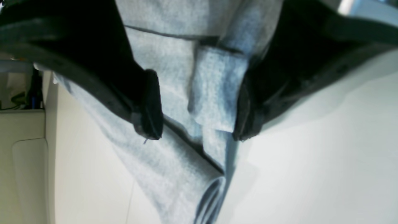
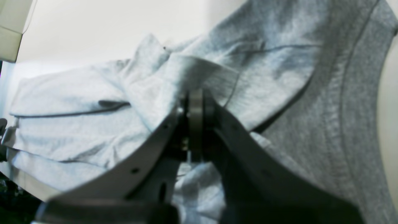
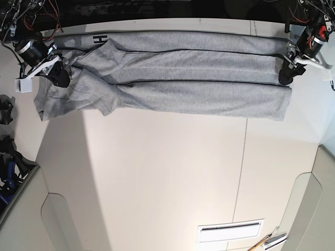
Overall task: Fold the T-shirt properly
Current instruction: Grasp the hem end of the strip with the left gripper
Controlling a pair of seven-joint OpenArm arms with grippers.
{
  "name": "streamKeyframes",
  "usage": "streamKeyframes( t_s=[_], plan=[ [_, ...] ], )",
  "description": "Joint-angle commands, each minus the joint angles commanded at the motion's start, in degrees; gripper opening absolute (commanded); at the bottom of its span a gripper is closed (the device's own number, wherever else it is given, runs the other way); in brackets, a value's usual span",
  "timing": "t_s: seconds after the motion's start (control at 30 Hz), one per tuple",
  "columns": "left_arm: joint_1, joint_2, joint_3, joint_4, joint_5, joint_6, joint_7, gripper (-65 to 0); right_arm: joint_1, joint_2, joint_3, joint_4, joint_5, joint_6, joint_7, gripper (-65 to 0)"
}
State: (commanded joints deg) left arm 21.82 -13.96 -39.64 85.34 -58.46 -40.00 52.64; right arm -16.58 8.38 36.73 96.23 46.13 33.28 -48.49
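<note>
The grey T-shirt (image 3: 172, 78) lies stretched across the far side of the white table, folded lengthwise, with black lettering (image 3: 99, 39) showing at its far left edge. My right gripper (image 3: 60, 77) is at the shirt's left end near the sleeve. In the right wrist view its fingers (image 2: 196, 124) meet, and cloth of the T-shirt (image 2: 174, 77) lies behind their tips. My left gripper (image 3: 287, 77) is at the shirt's right end. Its dark fingers (image 1: 152, 105) stand apart, and a loose fold of the T-shirt (image 1: 214, 93) sits between them.
A bare table surface (image 3: 167, 172) stretches toward the near side. A white vent plate (image 3: 230, 230) and small tools (image 3: 269, 241) sit near the front right. Cables and arm hardware (image 3: 10, 162) crowd the left edge.
</note>
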Motion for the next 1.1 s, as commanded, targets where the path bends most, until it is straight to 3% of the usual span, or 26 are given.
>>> streamKeyframes(
  t_s=[0.37,0.43,0.53,0.63,0.73,1.1],
  plan=[
    [-2.64,1.73,0.42,-0.02,3.89,0.0,-1.88,-25.7,0.02,0.0,0.0,0.0,1.88,0.02,-1.51,-65.0],
    [-2.64,1.75,0.42,0.0,3.89,0.0,-1.88,-31.8,0.0,0.0,0.0,0.0,1.88,0.02,-1.51,-65.0],
    [-2.82,1.75,0.42,0.0,3.87,0.0,-1.9,-48.7,0.02,0.0,0.0,0.0,1.9,0.02,-1.51,-65.0],
    [-3.61,1.75,0.42,0.0,3.91,0.0,-2.27,-51.9,0.0,0.0,0.0,0.0,1.88,0.02,-1.51,-65.0],
    [-5.25,1.75,0.42,0.0,6.8,0.0,-2.27,-65.0,0.0,0.0,0.0,0.0,1.88,0.02,-1.51,-65.0],
    [-6.58,1.7,0.39,1.51,9.57,0.0,-1.4,-65.0,-0.13,0.0,0.0,0.0,1.86,0.15,-1.51,-65.0]
  ],
)
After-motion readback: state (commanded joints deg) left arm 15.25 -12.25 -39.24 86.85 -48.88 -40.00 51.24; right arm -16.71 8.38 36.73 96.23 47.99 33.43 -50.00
